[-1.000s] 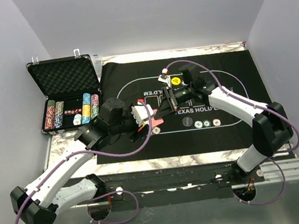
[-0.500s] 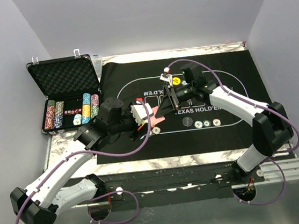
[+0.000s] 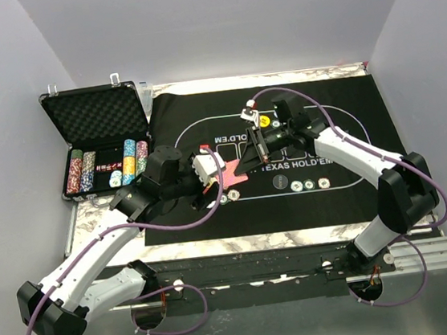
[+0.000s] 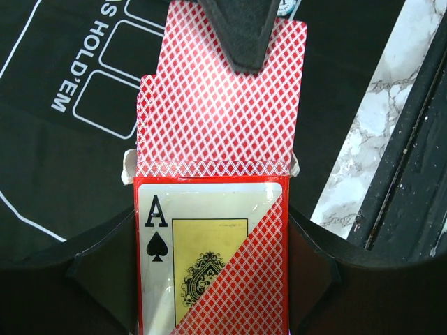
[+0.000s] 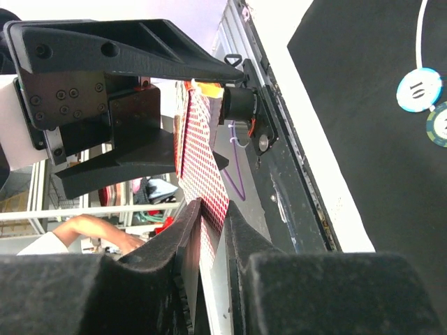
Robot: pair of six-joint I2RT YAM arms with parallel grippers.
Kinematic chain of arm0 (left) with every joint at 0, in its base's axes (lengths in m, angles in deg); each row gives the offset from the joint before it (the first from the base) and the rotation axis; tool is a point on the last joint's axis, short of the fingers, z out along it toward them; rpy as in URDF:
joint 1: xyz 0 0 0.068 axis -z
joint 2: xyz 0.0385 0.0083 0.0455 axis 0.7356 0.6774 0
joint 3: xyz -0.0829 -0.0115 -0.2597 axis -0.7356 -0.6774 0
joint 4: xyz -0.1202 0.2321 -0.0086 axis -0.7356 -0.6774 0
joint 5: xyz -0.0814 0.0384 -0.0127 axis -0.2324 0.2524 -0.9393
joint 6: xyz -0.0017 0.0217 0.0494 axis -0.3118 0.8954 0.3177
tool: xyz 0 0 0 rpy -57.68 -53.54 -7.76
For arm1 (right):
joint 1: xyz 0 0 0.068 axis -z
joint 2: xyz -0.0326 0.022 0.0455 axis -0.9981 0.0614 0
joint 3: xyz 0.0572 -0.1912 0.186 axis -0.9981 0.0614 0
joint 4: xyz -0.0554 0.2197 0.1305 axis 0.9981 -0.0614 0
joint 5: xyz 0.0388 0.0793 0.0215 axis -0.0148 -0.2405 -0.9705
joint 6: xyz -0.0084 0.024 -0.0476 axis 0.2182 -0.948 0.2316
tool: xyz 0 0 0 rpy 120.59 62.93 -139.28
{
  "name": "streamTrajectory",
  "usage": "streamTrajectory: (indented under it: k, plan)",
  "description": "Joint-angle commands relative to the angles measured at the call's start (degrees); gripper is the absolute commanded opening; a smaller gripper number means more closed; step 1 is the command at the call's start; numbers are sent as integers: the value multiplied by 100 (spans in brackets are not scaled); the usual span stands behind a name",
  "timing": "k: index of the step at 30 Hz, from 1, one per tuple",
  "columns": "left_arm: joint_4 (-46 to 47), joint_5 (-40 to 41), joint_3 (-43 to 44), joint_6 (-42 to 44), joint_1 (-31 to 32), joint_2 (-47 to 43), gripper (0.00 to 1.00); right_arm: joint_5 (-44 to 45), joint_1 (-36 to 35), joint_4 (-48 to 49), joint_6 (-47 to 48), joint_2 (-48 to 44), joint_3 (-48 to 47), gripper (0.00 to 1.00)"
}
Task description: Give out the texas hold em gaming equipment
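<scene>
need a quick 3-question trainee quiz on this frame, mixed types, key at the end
1. True or false: the left gripper holds the card box by its sides.
2. What does the right gripper pinch? A) nothing B) a red-backed card C) the card box
3. How many poker chips lie side by side on the felt mat beside the right arm?
Key: 1 true; 2 B; 3 three.
</scene>
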Motion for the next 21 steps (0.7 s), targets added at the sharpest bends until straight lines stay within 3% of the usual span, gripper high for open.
streamTrajectory:
  k: [1,6,10,21]
  plan:
    - [324,-183,20,-61,-113,-200,0,149,130,-246,84,27,-218,16]
    - [308,-201,-1,-39,-193,-194,0,66,157,-232,67,12,-273,11]
    - [276,-239,-2,-54,-380,-231,0,31,239,-237,69,-63,-309,1]
    - [192,-398,-145,-211,-930,-348,0,-92,740,-225,-180,-118,-506,1]
